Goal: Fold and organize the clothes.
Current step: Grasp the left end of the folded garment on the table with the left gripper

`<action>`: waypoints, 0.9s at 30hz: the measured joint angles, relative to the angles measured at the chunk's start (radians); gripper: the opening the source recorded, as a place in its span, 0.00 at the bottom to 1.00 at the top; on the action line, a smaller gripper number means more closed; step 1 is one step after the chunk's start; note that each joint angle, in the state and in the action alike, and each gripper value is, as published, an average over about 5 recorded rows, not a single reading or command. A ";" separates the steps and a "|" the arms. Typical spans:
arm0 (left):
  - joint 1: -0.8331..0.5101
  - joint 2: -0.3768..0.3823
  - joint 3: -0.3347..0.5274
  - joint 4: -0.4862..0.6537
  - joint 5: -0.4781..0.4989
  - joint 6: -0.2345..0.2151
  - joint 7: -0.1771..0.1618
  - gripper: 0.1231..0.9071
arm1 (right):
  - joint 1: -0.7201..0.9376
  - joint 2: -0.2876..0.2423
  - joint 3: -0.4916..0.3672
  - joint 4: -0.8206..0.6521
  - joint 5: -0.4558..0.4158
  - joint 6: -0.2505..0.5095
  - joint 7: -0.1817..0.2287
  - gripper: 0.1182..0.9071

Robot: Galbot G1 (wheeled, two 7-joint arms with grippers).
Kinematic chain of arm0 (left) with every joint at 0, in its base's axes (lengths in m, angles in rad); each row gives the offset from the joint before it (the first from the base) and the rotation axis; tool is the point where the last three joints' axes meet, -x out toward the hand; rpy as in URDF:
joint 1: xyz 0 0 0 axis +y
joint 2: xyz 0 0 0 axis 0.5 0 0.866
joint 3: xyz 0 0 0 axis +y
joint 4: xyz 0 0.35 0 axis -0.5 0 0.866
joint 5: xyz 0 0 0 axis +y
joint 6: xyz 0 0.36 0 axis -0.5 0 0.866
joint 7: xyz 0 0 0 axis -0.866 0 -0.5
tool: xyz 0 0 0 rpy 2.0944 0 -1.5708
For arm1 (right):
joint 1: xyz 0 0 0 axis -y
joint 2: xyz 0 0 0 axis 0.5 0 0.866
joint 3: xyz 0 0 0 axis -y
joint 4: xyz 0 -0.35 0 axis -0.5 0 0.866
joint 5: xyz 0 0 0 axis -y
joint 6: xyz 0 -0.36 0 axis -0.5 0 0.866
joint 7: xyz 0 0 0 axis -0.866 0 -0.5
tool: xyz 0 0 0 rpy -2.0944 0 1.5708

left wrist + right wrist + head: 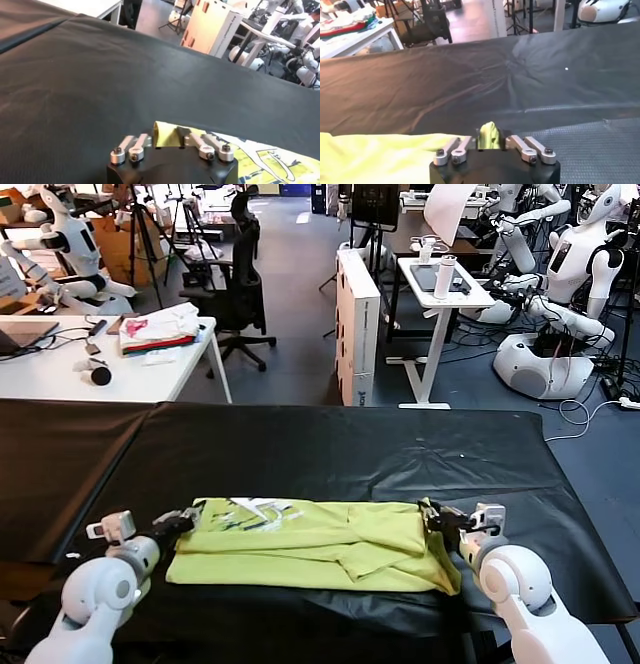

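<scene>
A lime T-shirt (315, 544) lies partly folded as a wide band on a black worktop (330, 449), near its front edge, with a printed patch showing toward the shirt's left end. At that left end, the left gripper (192, 518) is closing its fingers on a pinch of the shirt's edge; its wrist view shows a small tuck of yellow cloth (167, 136) between them. At the shirt's right end, the right gripper (440, 519) is likewise closing on the fabric, a small green fold (489, 136) standing up between its fingers. Both holds look shallow, taking only a little cloth, so the likeliest trouble is one corner slipping free when the arms lift or carry the shirt over, leaving the fold crooked. If the two arms move unevenly, the band could twist or bunch. A fold in the middle of the shirt could also fall open when it is lifted.
</scene>
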 joint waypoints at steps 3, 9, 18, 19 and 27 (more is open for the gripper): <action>0.001 0.000 -0.006 -0.002 0.002 -0.006 -0.001 0.03 | 0.000 0.008 0.006 -0.010 -0.006 0.017 0.005 0.03; 0.006 0.003 -0.017 0.002 0.004 -0.010 0.002 0.03 | 0.000 0.027 0.008 -0.026 -0.014 0.041 -0.003 0.03; 0.012 0.009 -0.017 -0.012 0.025 -0.016 0.019 0.27 | -0.024 0.014 0.012 -0.006 -0.015 0.206 -0.108 0.36; 0.015 0.013 -0.019 -0.016 0.018 -0.012 0.018 0.37 | -0.030 0.007 0.015 0.001 -0.019 0.236 -0.117 0.44; 0.082 0.114 -0.077 -0.075 -0.149 0.092 0.003 0.93 | -0.122 -0.090 0.066 0.093 -0.063 0.464 -0.186 0.97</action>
